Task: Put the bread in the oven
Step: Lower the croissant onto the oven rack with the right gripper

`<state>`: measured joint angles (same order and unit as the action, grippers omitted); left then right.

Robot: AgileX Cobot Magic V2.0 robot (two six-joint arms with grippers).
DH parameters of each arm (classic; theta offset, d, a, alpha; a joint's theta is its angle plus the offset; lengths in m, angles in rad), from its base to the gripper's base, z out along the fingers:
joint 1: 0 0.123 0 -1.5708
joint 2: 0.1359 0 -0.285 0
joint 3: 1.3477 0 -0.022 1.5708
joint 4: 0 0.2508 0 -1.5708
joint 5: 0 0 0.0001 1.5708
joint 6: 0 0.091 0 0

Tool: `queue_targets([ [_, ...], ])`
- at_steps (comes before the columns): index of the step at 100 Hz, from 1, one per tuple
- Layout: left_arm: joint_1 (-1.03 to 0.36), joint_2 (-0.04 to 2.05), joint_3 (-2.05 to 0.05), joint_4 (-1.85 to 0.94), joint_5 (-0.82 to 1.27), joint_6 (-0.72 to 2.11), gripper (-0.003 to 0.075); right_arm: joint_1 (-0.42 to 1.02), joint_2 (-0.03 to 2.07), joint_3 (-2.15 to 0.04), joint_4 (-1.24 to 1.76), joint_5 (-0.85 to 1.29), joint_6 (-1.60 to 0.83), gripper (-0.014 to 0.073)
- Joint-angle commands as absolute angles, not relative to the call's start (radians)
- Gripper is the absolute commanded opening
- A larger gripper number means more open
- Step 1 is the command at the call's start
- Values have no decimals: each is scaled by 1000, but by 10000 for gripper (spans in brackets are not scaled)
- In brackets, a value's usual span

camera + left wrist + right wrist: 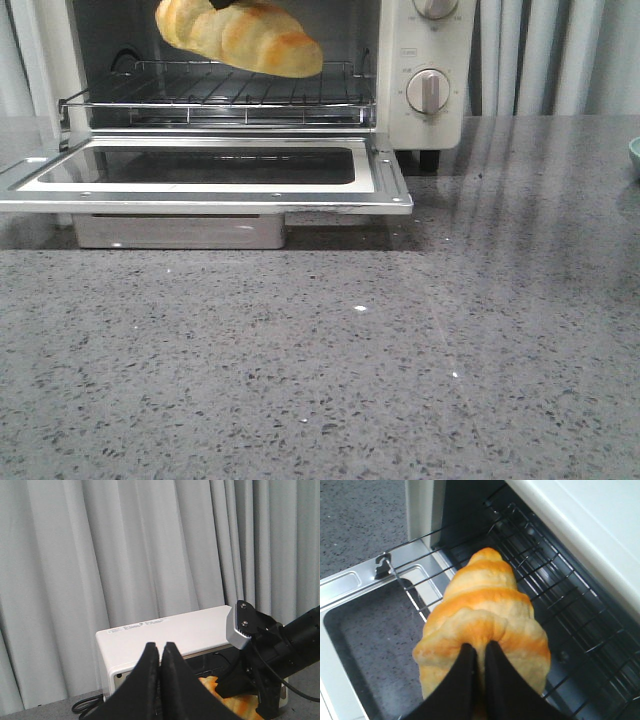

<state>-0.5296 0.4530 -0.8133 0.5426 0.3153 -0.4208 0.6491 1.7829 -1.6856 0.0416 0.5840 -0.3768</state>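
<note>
The oven [250, 90] stands at eleven o'clock on the grey counter [400, 380], door dropped flat, the bread [240, 38] pinched above its wire rack [220, 95] by the right gripper [480, 652], while the left gripper [160, 652] sits closed and empty.

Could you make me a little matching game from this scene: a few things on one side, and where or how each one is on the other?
Things:
1. bread
2. oven door
3. wire rack
4. left gripper

States:
A. folded down flat, open
B. shut, holding nothing
C. held in the air by the right gripper
D. bare, inside the oven

Pairs: 1-C, 2-A, 3-D, 4-B
</note>
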Motion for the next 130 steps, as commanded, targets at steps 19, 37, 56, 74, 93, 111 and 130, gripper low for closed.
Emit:
queue_targets([
  [19,-537,459,-845,543,253,-423,-21,633,1775,-1725,-45,398,-389,-75],
  [37,-537,459,-845,543,253,-423,-22,613,1807,-1725,-49,345,-389,-75],
  [56,-537,459,-845,543,253,-423,-22,604,1816,-1725,-49,338,-389,-75],
  [74,-537,459,-845,543,253,-423,-22,604,1816,-1725,-49,334,-389,-74],
  [93,-537,459,-845,543,253,-423,-22,604,1816,-1725,-49,334,-389,144],
  [111,-537,459,-845,543,253,-423,-22,607,1816,-1725,-49,325,-389,479],
  [130,-537,459,-845,543,253,-423,-22,607,1812,-1725,-49,325,-389,489],
])
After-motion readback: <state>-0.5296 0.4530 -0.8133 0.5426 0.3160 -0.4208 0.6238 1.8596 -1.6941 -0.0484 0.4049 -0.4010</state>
